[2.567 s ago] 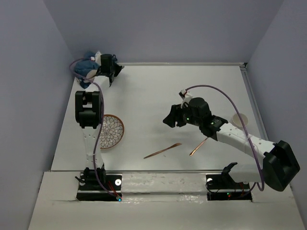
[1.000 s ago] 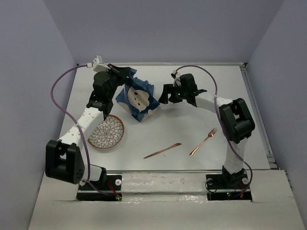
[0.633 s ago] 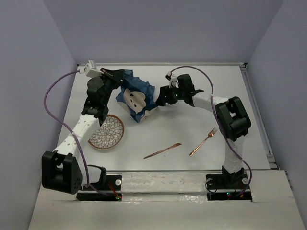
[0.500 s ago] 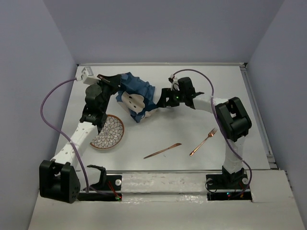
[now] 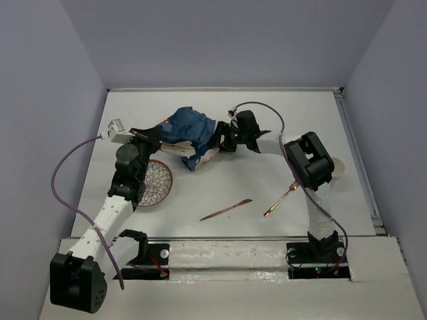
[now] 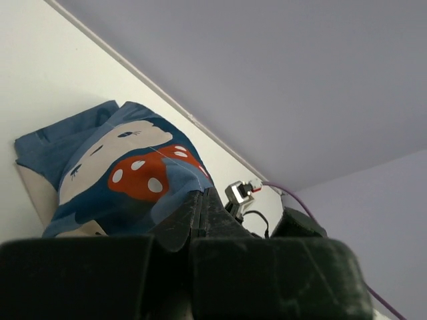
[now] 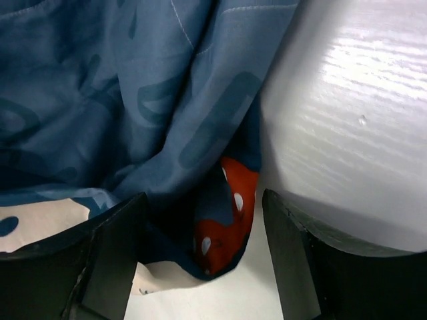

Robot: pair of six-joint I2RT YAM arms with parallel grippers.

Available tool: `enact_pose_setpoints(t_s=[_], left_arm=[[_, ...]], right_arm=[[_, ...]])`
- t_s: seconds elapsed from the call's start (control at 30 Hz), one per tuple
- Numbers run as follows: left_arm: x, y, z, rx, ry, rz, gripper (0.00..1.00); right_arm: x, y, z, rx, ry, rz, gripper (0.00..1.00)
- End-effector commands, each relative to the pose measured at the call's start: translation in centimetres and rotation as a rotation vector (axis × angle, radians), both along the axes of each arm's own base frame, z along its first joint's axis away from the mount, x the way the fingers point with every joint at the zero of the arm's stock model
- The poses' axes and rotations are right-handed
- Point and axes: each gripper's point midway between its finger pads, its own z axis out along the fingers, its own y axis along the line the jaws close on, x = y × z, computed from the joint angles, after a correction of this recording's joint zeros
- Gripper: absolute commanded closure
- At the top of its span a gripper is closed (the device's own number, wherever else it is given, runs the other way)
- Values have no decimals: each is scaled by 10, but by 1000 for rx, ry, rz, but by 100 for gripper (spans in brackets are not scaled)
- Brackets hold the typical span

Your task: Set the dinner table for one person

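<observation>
Cloth placemat (image 5: 190, 128), overhead: dark blue, crumpled in a heap at the far middle of the white dinner table (image 5: 280, 113), caught between both arms, presumably for spreading flat.
Left gripper (image 5: 158, 137), overhead: at the heap's left edge, fabric raised off the surface there; likely the anchor corner.
Right gripper (image 5: 220, 139), overhead: nosed into the heap's right edge, seemingly after a second corner.
Plate (image 5: 153, 183), knife (image 5: 227, 210), fork (image 5: 283, 199), overhead: on bare tabletop nearer the bases, apart from the cloth, probably waiting for a laid mat.
Left wrist, grip: left gripper (image 6: 200, 200) pressed together on an edge of the placemat (image 6: 120, 167), the rest draped forward and downward, mushroom print toward the lens.
Left wrist, surface: dinner table (image 6: 33, 73) beneath and to the left of the hanging cloth.
Right wrist, grip: fingers (image 7: 110, 260) spread wide, a fold with a red spotted patch lying loose between them, nothing squeezed.
Right wrist, surface: bare white top (image 7: 347, 100) just right of the fold.
Next move, as judgement: closing on one layer only, then drawing apart; grabbing several layers would leave the mat bunched.
</observation>
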Motion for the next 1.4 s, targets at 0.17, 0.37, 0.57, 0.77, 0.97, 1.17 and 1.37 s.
enact_pose_setpoints(t_s=[0.17,0.37,0.57,0.77,0.97,1.17,1.37], left_arm=[[-20,5,10,3,-70,-5,100],[-4,-1,17,-33,-87,-15,100],[46,-1,48,-15,-116,30,100],[101,-10,155,-83,-292,-43,100],[83,-7,168,-96,-385,-40,100],[72,-11,0,-205,-128,-88,98],[61,1,-90,-247,55,-91,1]], right_arm=[[28,21,2,60,6,-22,41],[65,28,55,88,-147,-84,100],[138,-15,205,129,-485,-259,100],[144,-82,350,45,-830,-429,100],[90,-136,339,32,-860,-617,100],[29,-134,146,39,-455,-554,55],[-6,-149,97,-85,-352,-520,23]])
